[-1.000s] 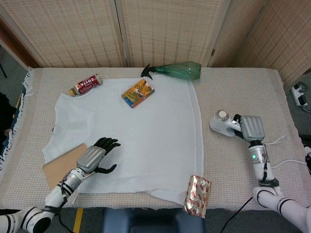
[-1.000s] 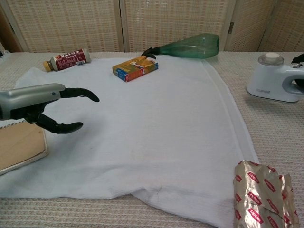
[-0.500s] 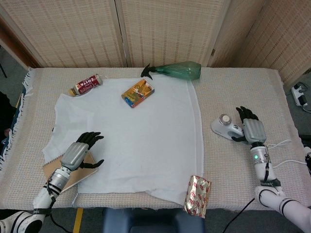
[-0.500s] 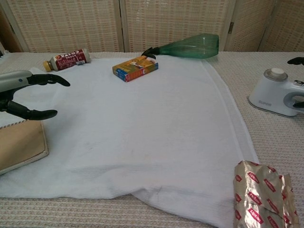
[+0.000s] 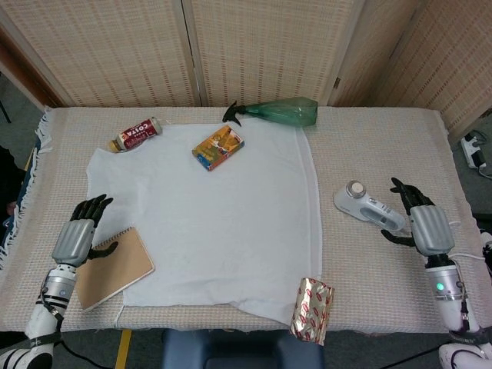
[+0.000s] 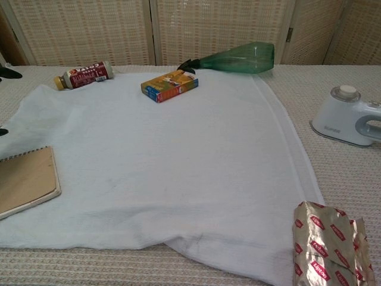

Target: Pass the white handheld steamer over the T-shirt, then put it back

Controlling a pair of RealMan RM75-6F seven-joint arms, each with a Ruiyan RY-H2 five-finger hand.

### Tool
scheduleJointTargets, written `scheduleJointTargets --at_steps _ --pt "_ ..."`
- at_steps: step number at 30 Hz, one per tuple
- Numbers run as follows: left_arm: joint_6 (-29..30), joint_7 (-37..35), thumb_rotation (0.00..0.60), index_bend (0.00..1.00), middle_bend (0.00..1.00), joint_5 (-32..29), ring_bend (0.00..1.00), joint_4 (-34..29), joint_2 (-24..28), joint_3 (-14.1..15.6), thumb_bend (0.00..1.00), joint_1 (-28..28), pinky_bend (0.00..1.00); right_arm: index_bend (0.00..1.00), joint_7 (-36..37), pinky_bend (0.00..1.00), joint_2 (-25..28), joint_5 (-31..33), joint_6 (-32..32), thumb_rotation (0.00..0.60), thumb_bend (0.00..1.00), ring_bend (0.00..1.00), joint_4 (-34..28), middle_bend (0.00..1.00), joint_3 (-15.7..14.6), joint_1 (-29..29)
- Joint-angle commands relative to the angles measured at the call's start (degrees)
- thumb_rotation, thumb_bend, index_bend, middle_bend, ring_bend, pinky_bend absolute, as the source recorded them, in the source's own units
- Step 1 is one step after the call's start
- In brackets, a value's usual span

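The white steamer (image 5: 367, 206) lies on the tabletop (image 5: 369, 146) to the right of the T-shirt (image 5: 223, 215), well apart from the shirt's right edge, with its long axis running from far left to near right: the round capped end points toward the shirt and the handle end points toward the right hand (image 5: 419, 219). That hand sits just beside the handle with its fingers spread and nothing in it, so the steamer rests by itself. The left hand (image 5: 81, 234) is open too, fingers apart, at the left edge of the shirt just beyond a brown spiral notebook (image 5: 114, 267) (the chest view catches only a dark fingertip at its left border). Half a second ago the right hand was against the steamer's handle and has since drawn back toward the near right; the left hand, then above the notebook, has pulled off to the left, and the steamer has not shifted. On the woven beige cloth covering the tabletop also lie a green spray bottle (image 5: 277, 112) on its side at the far edge, a small colourful box (image 5: 218, 147) on the shirt, a red bottle (image 5: 135, 134) at the far left, and a shiny foil packet (image 5: 311, 310) at the near edge. Woven folding screens (image 5: 254, 46) stand behind.
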Motion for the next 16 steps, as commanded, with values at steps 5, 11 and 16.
scheduleJointTargets --at_steps 5,11,16 --pt "12.8 1.5 0.6 0.12 0.1 1.9 0.05 5.2 -2.1 -0.4 0.3 7.6 0.01 0.0 -3.1 0.33 5.8 -2.2 8.1 0.6 0.1 0.15 -7.6 0.24 -4.7 -9.1" --pt "18.3 1.4 0.6 0.12 0.1 5.2 0.05 6.1 -2.4 2.2 0.29 12.7 0.01 0.0 1.0 0.33 6.5 -0.3 7.9 0.6 0.1 0.09 -7.0 0.2 -6.7 -12.9" --pt "21.4 2.2 0.6 0.13 0.1 7.8 0.05 4.2 -1.9 3.9 0.29 15.9 0.0 0.0 2.3 0.25 6.2 -1.8 10.6 0.6 0.09 0.03 -5.9 0.15 -6.8 -14.8"
